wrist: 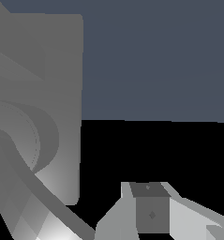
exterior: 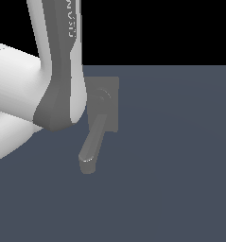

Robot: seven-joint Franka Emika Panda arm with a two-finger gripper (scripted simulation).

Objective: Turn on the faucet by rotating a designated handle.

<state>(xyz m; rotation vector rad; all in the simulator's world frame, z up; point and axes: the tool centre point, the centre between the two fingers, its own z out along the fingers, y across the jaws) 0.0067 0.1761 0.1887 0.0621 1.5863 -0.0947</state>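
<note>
The grey faucet (exterior: 109, 101) stands on the blue-grey floor, its block base partly behind my arm. Its thick spout (exterior: 91, 146) runs from the base toward the exterior view's lower left and ends in a rounded tip. In the wrist view the base (wrist: 62, 84) fills one side at very close range, with a round hub (wrist: 41, 140) on it. A thin flat bar, the handle (wrist: 48, 197), slants out from that hub. One finger (wrist: 151, 211) of my gripper shows close beside the handle's end, apart from it. In the exterior view the gripper and handle are hidden behind the arm.
My white-and-grey arm (exterior: 57, 71) comes down from the top of the exterior view and covers the faucet's left side. A thick white link (exterior: 10, 99) lies at the exterior view's left. The floor (exterior: 171, 165) is flat blue-grey.
</note>
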